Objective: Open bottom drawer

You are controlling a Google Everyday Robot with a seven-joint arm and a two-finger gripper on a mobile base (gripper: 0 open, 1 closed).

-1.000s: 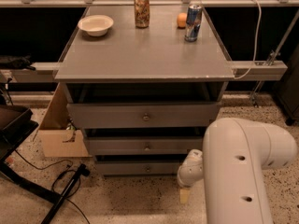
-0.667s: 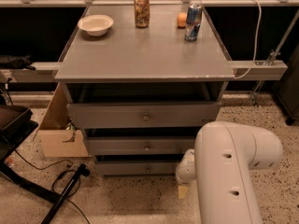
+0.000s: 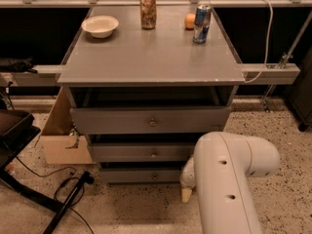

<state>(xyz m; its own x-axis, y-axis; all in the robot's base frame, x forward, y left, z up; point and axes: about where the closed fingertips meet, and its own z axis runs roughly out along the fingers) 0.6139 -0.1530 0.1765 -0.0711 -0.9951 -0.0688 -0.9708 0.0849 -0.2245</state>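
The bottom drawer (image 3: 136,175), the narrowest of three flat, matte grey fronts, sat at floor level and looked shut, with a small round metal knob (image 3: 154,176) at its centre. The end effector (image 3: 187,191) hung low just beside the drawer's right end, off to the right of the knob. I could not tell whether it was spread or pressed together, because the bulky, smooth white arm (image 3: 229,179) hid most of it.

I judged that the little rounded knob could slip out of a loose grip, and that the arm's shell could knock the drawer fronts. A hard tug might also rattle the pale bowl (image 3: 100,26), two cans and an orange on the grey worktop (image 3: 151,57).
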